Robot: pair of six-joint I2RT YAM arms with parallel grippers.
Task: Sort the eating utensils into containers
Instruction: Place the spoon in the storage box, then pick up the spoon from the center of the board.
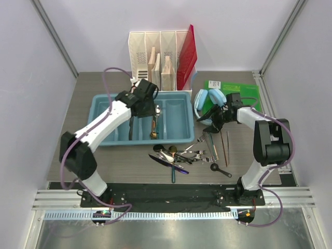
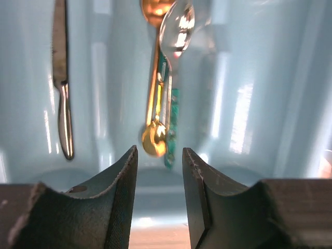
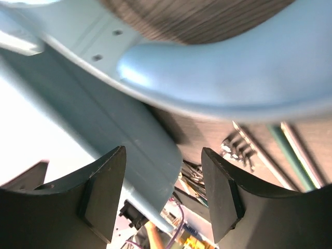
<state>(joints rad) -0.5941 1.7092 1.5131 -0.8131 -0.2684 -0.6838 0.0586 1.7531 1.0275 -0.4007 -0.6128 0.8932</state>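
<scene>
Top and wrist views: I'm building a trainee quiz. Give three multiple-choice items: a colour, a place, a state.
1. The headphones are: A red; B light blue; C green.
2. The left fingers hover: A over the tray; B over the headphones; C right of the headphones.
3. The left fingers are: A shut tight; B apart, holding nothing; C clamped on the tray wall.
Key: 1 B, pale blue cups show; 2 A, tray floor fills the left wrist view; 3 B, only a gap lies between them.
</scene>
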